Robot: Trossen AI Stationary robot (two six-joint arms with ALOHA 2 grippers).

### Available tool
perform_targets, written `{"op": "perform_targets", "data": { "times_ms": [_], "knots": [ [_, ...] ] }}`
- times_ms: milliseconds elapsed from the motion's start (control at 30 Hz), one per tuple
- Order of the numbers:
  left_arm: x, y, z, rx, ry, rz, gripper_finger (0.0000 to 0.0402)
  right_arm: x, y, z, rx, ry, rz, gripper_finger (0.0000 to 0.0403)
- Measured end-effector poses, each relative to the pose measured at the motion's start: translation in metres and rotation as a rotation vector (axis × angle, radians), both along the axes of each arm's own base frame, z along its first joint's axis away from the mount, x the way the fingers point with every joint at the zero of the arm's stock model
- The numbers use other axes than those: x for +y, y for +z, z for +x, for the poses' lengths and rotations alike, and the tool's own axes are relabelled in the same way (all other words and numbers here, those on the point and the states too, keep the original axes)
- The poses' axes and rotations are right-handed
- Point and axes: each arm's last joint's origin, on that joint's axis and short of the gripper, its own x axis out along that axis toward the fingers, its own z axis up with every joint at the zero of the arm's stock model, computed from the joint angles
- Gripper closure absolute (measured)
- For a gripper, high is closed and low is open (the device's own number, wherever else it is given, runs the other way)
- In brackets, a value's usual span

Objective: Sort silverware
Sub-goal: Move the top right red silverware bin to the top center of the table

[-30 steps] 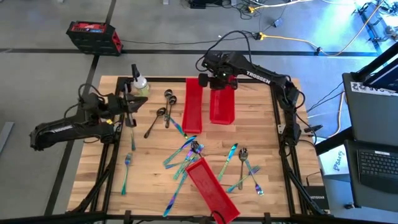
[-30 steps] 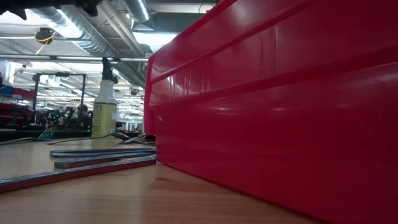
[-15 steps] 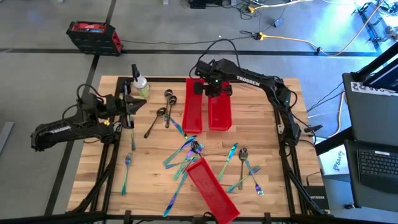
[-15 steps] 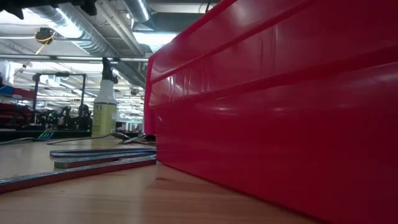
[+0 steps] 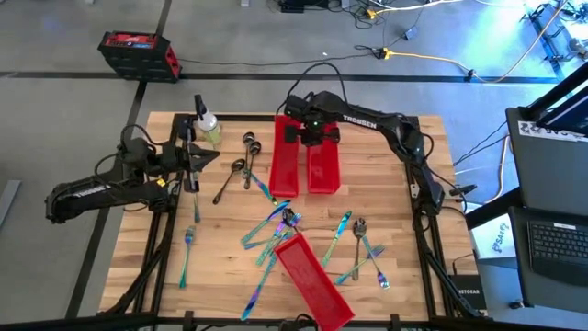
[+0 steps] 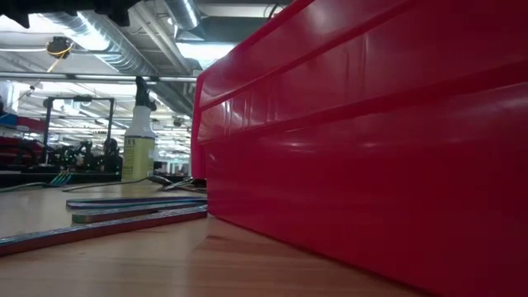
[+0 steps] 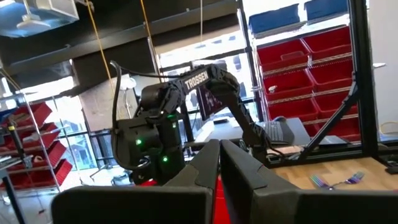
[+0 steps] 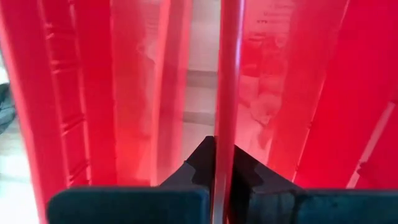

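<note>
Your right end effector [image 5: 310, 138] is clamped on the wall of a red bin [image 5: 323, 168] at the far side of the surface [image 5: 404, 276], fingers [image 8: 245, 171] pinching the thin red wall, while your left end effector [image 5: 195, 158] hovers closed and empty near the spray bottle [image 5: 206, 122]. Since a second ago the held bin has been lowered, now beside the other upright bin [image 5: 284, 158]. The silverware [image 5: 276, 225] lies scattered mid-surface around a third bin [image 5: 315, 280], concrete floor beyond.
</note>
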Motion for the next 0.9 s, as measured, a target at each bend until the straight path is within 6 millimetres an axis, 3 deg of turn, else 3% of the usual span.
{"op": "perform_targets", "data": {
  "times_ms": [900],
  "knots": [
    [0.0001, -0.0006, 0.0002, 0.006, 0.001, -0.002, 0.0402, 0.0020, -0.0102, 0.0026, 0.029, -0.007, 0.014, 0.0403]
  ]
}}
